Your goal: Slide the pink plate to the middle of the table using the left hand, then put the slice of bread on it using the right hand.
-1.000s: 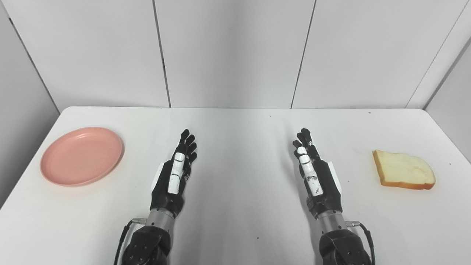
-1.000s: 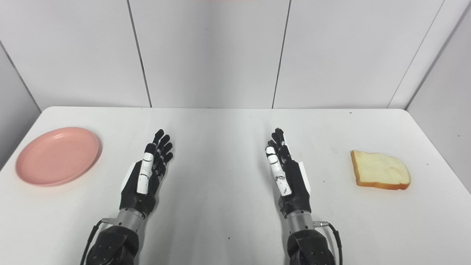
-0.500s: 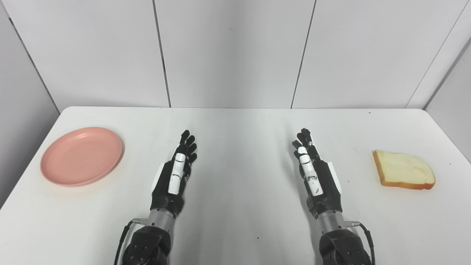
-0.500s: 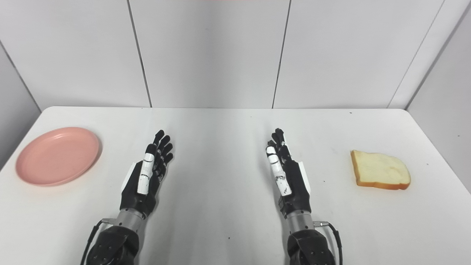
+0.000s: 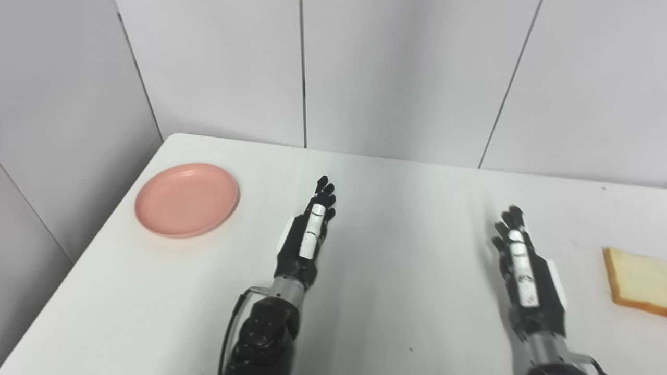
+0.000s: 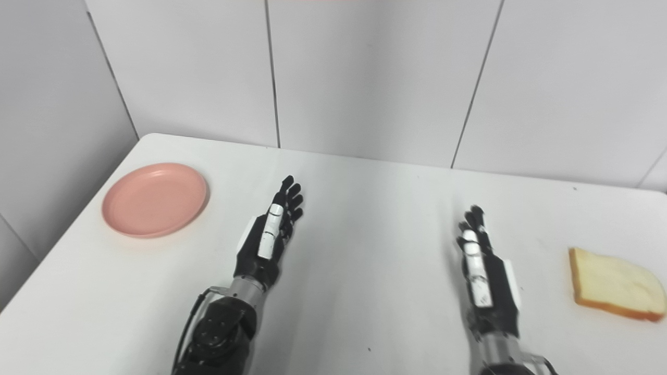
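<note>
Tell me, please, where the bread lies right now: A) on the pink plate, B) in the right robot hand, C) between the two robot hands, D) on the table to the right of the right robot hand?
D: the bread lies flat on the table, apart from the open right robot hand, with the plate bare at far left.

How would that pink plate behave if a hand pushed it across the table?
The pink plate looks shallow and lies flat, so it should slide rather than tip. The white table looks smooth, so little should resist it. It looks like light plastic, so a hard shove might send it skidding.
</note>
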`<state>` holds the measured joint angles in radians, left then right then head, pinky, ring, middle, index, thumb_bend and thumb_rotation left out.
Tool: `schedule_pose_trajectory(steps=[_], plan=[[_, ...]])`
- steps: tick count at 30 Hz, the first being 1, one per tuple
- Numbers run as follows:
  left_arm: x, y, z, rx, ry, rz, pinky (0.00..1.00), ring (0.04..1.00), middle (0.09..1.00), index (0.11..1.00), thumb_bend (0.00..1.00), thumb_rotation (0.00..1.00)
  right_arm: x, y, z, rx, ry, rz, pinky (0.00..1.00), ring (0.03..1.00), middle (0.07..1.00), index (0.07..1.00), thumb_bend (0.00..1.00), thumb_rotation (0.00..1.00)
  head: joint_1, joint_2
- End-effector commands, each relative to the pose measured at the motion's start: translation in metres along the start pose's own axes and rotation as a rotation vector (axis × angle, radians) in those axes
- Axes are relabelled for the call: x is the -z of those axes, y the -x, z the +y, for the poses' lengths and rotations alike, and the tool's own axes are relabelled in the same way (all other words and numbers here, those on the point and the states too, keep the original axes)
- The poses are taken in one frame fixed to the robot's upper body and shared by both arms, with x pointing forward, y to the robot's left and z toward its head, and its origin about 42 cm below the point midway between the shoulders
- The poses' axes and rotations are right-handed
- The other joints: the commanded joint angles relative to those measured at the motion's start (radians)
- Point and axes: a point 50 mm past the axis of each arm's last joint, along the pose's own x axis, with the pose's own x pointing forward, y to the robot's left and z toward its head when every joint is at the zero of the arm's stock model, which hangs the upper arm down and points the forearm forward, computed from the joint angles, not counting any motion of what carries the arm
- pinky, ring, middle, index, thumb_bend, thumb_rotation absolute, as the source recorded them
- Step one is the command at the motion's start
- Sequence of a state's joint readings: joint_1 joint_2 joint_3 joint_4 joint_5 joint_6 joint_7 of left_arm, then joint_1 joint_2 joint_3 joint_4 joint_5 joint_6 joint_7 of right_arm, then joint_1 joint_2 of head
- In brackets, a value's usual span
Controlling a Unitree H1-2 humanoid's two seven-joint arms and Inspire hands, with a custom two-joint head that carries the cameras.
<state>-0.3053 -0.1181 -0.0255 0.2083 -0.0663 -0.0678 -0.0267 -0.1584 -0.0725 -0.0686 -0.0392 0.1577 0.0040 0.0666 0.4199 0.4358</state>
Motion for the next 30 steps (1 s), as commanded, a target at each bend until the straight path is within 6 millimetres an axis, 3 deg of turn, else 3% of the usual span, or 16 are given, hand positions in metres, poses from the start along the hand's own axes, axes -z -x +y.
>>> schedule_pose_trajectory(steps=[1,4,9,14,30], plan=[[-0.023,-0.018,-0.001,-0.006,0.010,-0.103,1.00,1.000,1.000,1.000,0.74,0.97,-0.018,-0.006,0.003,-0.019,-0.020,-0.073,1.00,1.000,1.000,1.000,0.46,0.93,0.009,-0.002],[-0.029,-0.024,0.007,-0.038,0.028,-0.130,1.00,1.000,1.000,1.000,0.73,0.95,-0.018,-0.007,0.001,-0.012,-0.040,-0.064,1.00,1.000,0.999,1.000,0.45,0.93,0.032,-0.008],[-0.038,-0.032,0.022,-0.066,0.025,-0.155,1.00,1.000,1.000,1.000,0.75,0.95,-0.010,-0.010,-0.007,-0.026,-0.056,-0.074,1.00,1.000,1.000,1.000,0.56,0.89,0.054,-0.009],[-0.049,-0.037,0.036,-0.103,0.019,-0.168,1.00,1.000,1.000,1.000,0.72,1.00,-0.012,-0.010,-0.012,-0.033,-0.053,-0.075,1.00,1.000,1.000,1.000,0.56,0.89,0.088,-0.008],[-0.074,-0.045,0.090,-0.320,-0.025,-0.211,1.00,0.989,0.968,0.961,0.74,1.00,-0.013,-0.012,-0.024,-0.048,-0.039,-0.082,1.00,0.994,0.999,1.000,0.54,0.92,0.157,-0.015]])
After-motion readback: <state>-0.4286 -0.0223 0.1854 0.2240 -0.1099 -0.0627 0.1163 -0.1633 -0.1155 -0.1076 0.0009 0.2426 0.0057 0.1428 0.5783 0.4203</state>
